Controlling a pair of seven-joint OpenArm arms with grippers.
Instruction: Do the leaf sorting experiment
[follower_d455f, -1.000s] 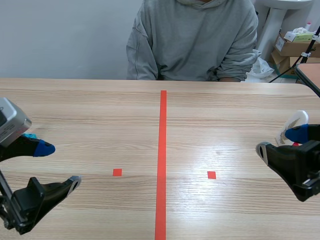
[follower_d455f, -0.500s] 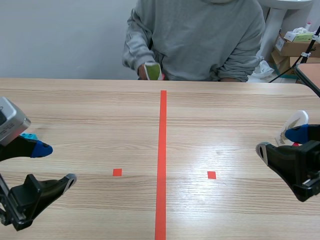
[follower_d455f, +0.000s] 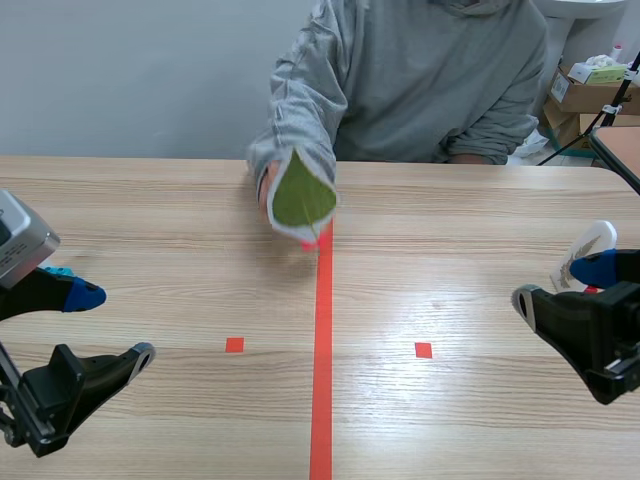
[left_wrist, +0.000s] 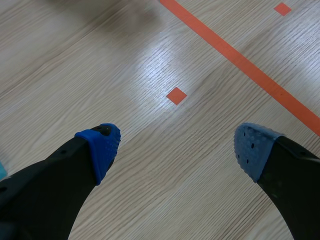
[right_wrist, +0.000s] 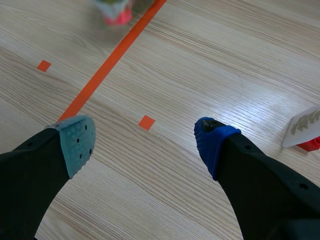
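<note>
Over the far centre line, a person (follower_d455f: 420, 80) holds a leaf card (follower_d455f: 300, 195). The left gripper (left_wrist: 177, 147) and right gripper (right_wrist: 145, 142) are both part open, holding nothing.

Table (follower_d455f: 150, 220): light wood grain.
Tape line (follower_d455f: 322, 350): orange-red, down the table's middle.
Tape squares: two, orange-red; one (follower_d455f: 234, 345) left of the line, one (follower_d455f: 423, 350) right of it.
Person (follower_d455f: 430, 80): seated across the table, in a grey hoodie; one sleeve (follower_d455f: 300, 110) reaches over the far edge near the line's end.
Wall (follower_d455f: 120, 70): plain, pale grey.
Cardboard boxes (follower_d455f: 585, 98): stacked behind the table, far right.
Bag (follower_d455f: 522, 135): white, just beside the boxes.
</note>
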